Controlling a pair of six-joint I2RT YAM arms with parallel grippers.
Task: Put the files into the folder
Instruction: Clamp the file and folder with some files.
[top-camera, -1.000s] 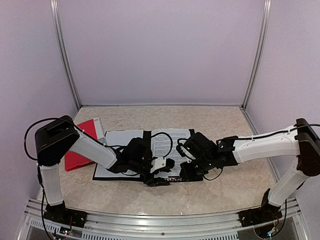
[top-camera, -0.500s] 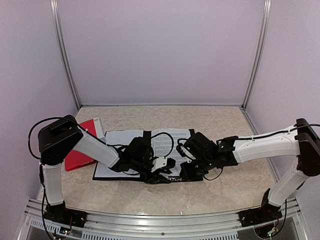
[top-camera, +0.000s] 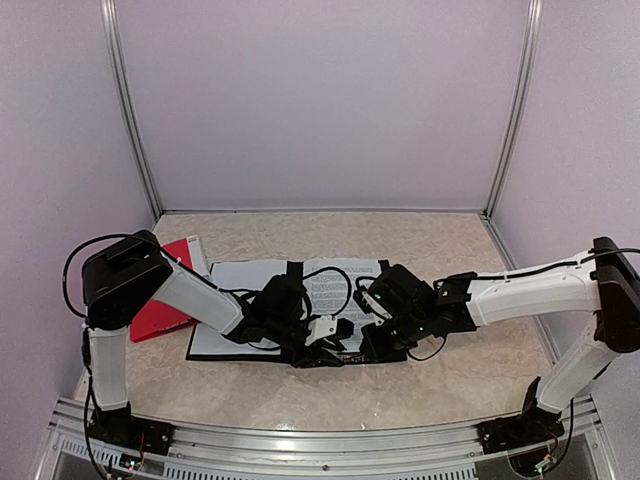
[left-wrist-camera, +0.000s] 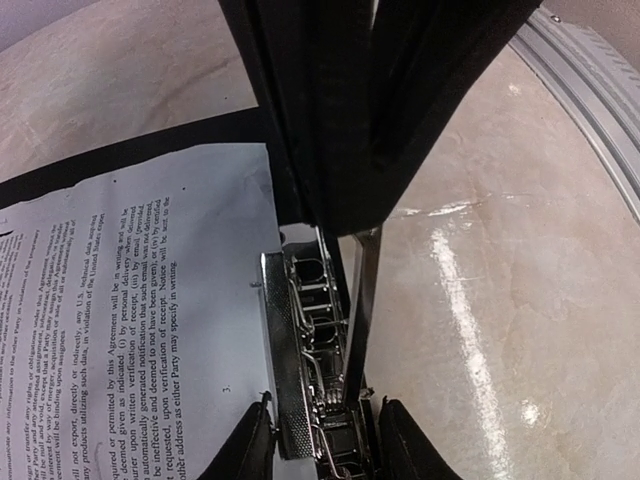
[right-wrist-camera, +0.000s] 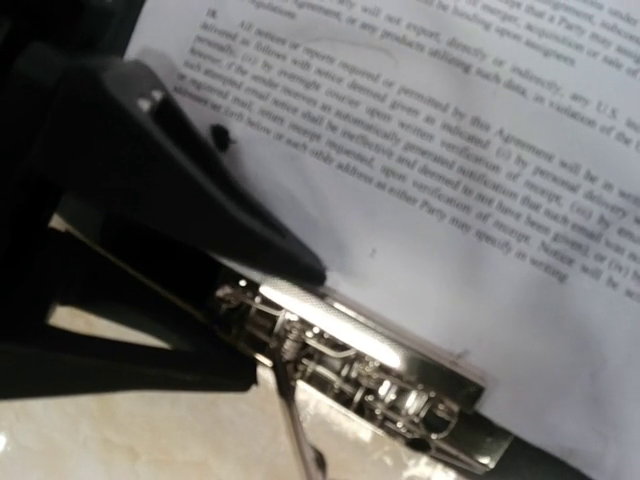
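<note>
A black folder (top-camera: 292, 270) lies open on the table with the files (top-camera: 235, 290) inside it, a printed sheet (left-wrist-camera: 120, 300) on top. A metal clip (left-wrist-camera: 300, 340) sits at the folder's near edge. My left gripper (left-wrist-camera: 318, 440) straddles the clip's near end, one finger on the paper side and one on the table side, both touching it. In the right wrist view the left gripper (right-wrist-camera: 275, 315) comes in from the left around the clip (right-wrist-camera: 370, 370), next to the printed sheet (right-wrist-camera: 450, 150). My right gripper (left-wrist-camera: 335, 215) stands shut, tips above the clip, at the upper end of its upright metal lever.
A red folder (top-camera: 160, 300) lies at the left, partly under my left arm. The aluminium rail (top-camera: 300, 425) runs along the near table edge, close to the clip. White walls enclose the back and both sides.
The left gripper's jaws have narrowed onto the clip and the left arm has shifted slightly. The right arm has not moved.
</note>
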